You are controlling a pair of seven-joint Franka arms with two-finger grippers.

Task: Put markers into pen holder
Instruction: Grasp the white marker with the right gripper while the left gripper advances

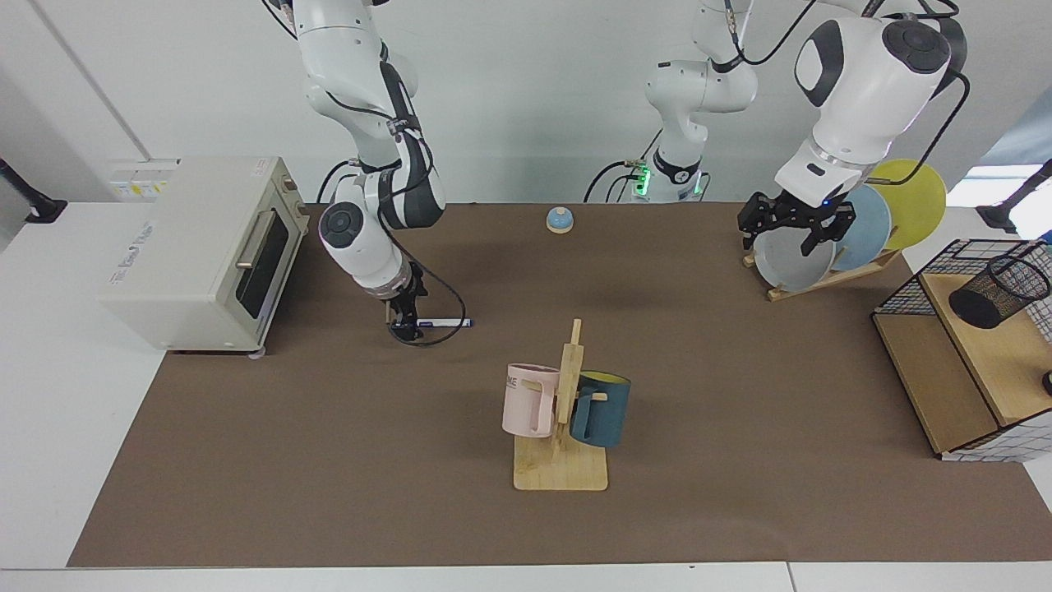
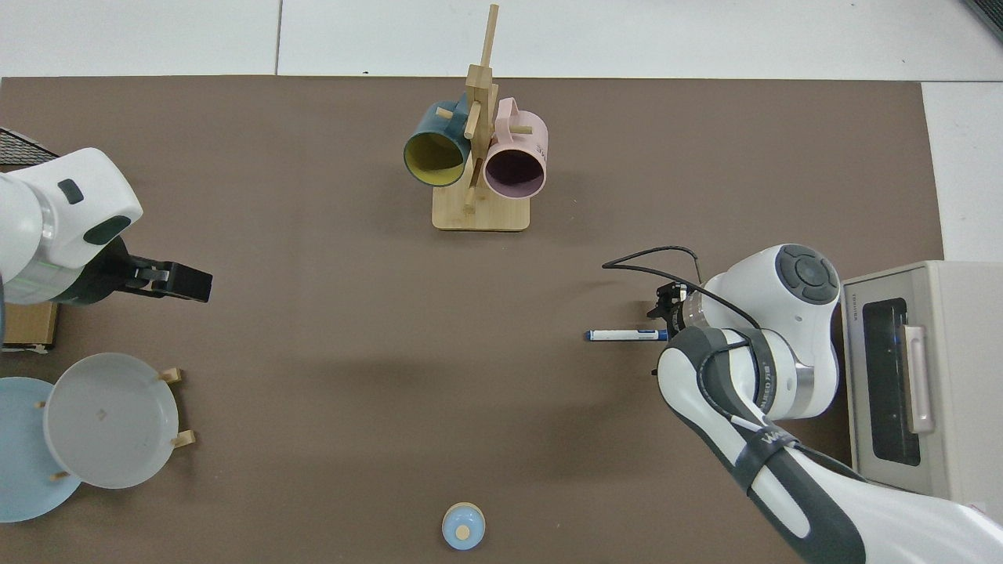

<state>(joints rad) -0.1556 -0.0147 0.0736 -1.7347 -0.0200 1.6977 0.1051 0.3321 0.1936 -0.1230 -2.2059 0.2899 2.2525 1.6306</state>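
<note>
The marker (image 1: 442,322) (image 2: 624,335), white with blue ends, lies flat on the brown mat to the right of the oven. My right gripper (image 1: 403,321) (image 2: 664,323) is down at the marker's oven-side end; the wrist and arm hide much of it in the top view. The pen holder (image 1: 998,292), a black mesh cup, leans tilted on a wooden shelf inside a wire basket at the far right and is out of the top view. In front of the plate rack, well above the mat, my left gripper (image 1: 786,238) (image 2: 190,283) hangs open and holds nothing.
A cream toaster oven (image 1: 205,247) (image 2: 909,376) stands close behind the right arm. A wooden mug tree (image 1: 563,427) (image 2: 478,211) holds a pink and a blue mug mid-table. A plate rack (image 1: 830,247) (image 2: 110,419) and a blue bell (image 1: 560,219) (image 2: 463,526) line the far side, and the wire basket (image 1: 904,292) stands at the right.
</note>
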